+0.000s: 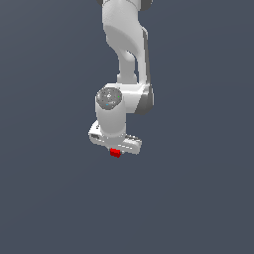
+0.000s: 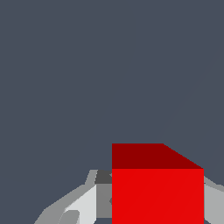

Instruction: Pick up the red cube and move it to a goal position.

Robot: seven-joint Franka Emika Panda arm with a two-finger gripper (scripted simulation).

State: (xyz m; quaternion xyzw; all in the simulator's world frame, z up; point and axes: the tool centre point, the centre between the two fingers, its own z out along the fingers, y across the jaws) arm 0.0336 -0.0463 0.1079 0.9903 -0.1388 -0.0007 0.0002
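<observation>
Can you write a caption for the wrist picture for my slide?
The red cube sits between the robot claw's fingers, seen up close.

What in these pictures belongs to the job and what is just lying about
Belongs to the job:
- red cube, sitting between the tool's fingers
- tool, closed on the cube

Just lying about:
- nothing; only the plain dark grey background shows, and no goal marker is visible

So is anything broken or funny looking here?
Nothing looks broken or spilled. The red cube sits just under the white gripper, and in the wrist view it fills the space between the grey fingers. Its faces look clean and whole. Whether the cube is lifted off the ground cannot be told.
</observation>
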